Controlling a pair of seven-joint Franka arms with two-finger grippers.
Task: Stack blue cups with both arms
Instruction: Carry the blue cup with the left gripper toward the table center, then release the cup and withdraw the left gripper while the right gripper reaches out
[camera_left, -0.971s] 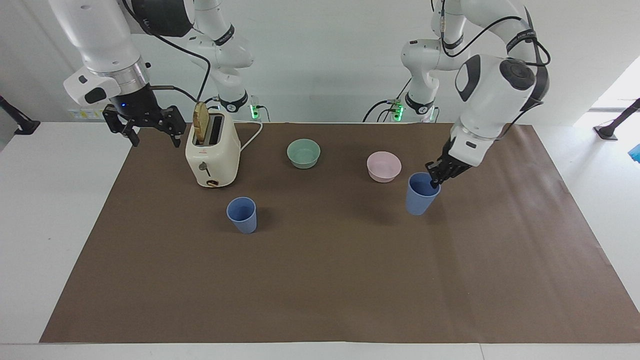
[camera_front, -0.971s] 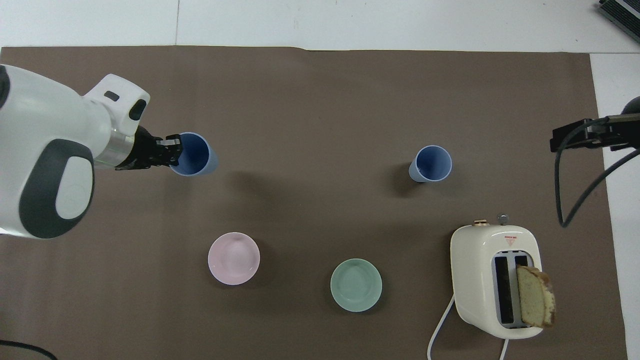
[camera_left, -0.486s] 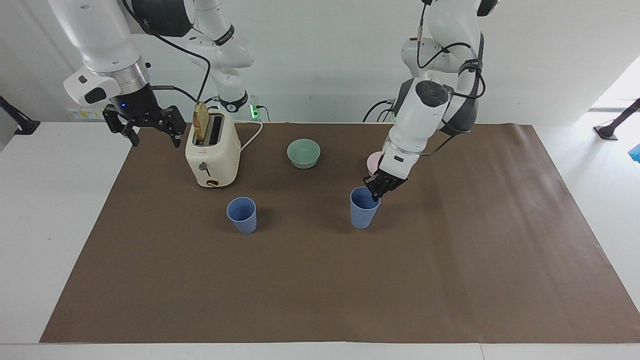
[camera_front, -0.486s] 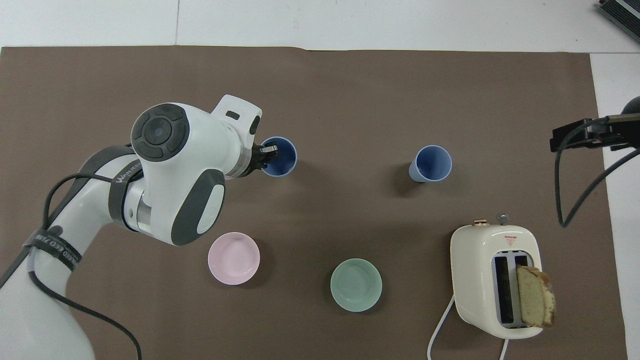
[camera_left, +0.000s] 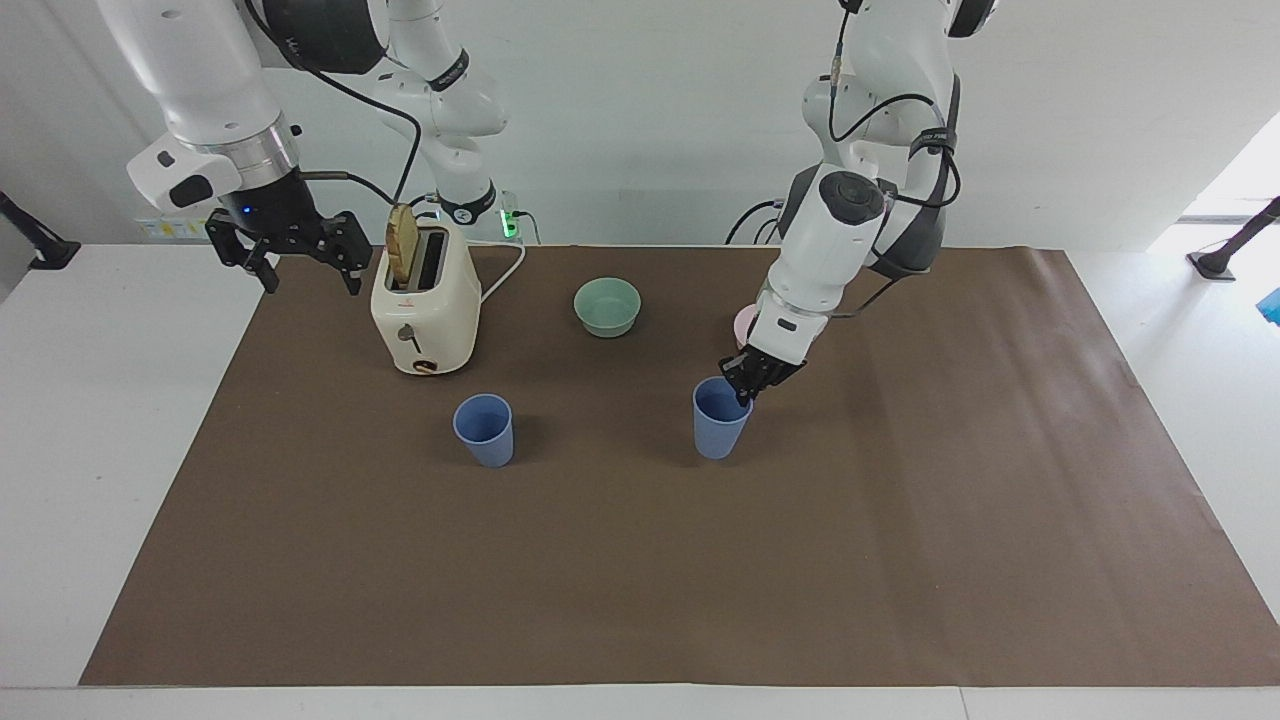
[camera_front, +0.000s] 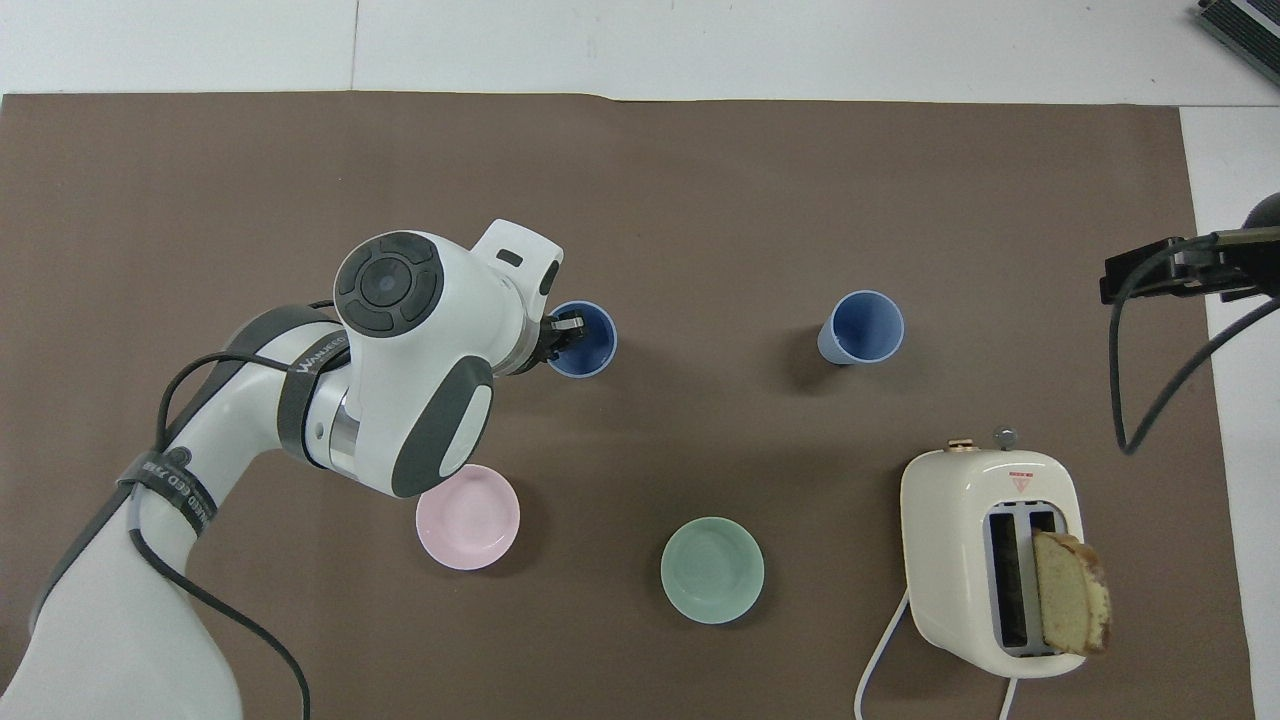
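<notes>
Carried toward the middle of the surface over the last second, the left tool (camera_left: 745, 385) now holds one blue cup (camera_left: 720, 420) by its rim, one finger inside the mouth and one outside, closed on the wall. A second ago that cup was near the left arm's end of the surface, beside the pink bowl; half a second ago it was almost where it is now, so the sweep looks to be slowing. From the facing view the held cup's base seems at or just above the brown mat (camera_left: 640, 580); I cannot tell whether it touches.

That shift has cut the gap to the second blue cup (camera_left: 484, 430), which stands upright and free on the mat, toward the right arm's end and farther from the robots than the toaster. I judge the held cup is being set down on the mat, not stacked: the cups are still apart, with bare mat between them, and the held one is to be let go where it is.

The pink bowl (camera_front: 468, 517) lies close beside the left arm's wrist, partly covered by it in the facing view, and the green bowl (camera_left: 607, 306) sits nearer the robots; neither lies on the line between the cups. The toaster (camera_left: 425, 305), with a slice of bread (camera_left: 401, 247) in one slot, stands close to the second cup. The right tool (camera_left: 296, 262) waits spread wide, raised over the mat's edge beside the toaster.
</notes>
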